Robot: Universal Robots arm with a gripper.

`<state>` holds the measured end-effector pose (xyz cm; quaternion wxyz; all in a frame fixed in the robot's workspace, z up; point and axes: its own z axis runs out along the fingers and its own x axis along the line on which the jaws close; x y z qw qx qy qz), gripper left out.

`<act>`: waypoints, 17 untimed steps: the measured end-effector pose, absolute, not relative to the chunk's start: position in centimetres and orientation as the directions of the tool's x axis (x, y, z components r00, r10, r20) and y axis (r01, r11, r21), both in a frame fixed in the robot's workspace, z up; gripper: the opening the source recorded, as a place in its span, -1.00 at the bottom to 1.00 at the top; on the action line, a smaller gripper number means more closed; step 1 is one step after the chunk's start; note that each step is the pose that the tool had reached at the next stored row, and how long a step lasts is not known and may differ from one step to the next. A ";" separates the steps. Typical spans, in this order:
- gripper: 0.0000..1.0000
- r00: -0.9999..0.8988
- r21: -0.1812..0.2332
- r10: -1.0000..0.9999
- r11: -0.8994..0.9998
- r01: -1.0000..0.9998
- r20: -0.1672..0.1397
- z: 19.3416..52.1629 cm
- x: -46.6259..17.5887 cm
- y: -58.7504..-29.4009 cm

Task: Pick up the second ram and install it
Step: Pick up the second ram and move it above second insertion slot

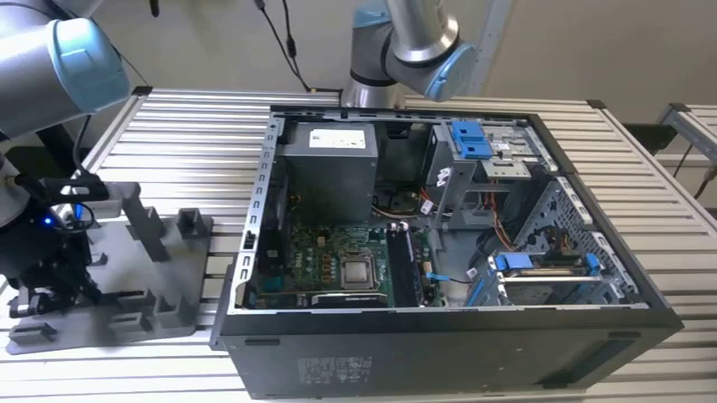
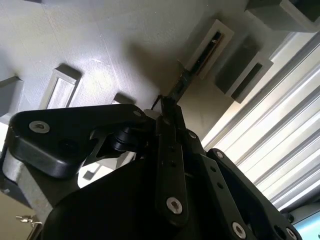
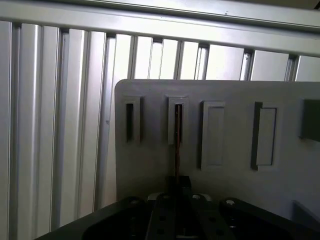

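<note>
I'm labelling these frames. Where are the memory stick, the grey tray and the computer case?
memory stick (image 3: 177, 155): first wrist view, its thin edge
grey tray (image 3: 150, 165): first wrist view, bare face beside the slots
computer case (image 1: 448, 357): exterior view, dark outer side panel

**A robotics lab or workshop bench**

2 robot arms of grey tube with light blue caps stand here: one arm (image 1: 409, 38) behind the bench, the other arm (image 1: 56, 59) at the exterior view's left. The table (image 1: 191, 143) is built of ribbed aluminium slats. On it lies a desktop computer case (image 1: 448, 340) with its side off and its circuit board (image 1: 336, 264) bare. Beside it sits a grey plastic tray (image 1: 185, 281) of slots and posts. Black cables (image 1: 289, 46) hang before a plain pale wall (image 1: 583, 50).
</note>
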<state>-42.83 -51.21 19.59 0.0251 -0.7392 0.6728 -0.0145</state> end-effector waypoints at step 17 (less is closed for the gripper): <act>-0.72 0.091 -0.056 -0.996 -0.090 -0.994 -0.012 23.3 -42.8 -51.2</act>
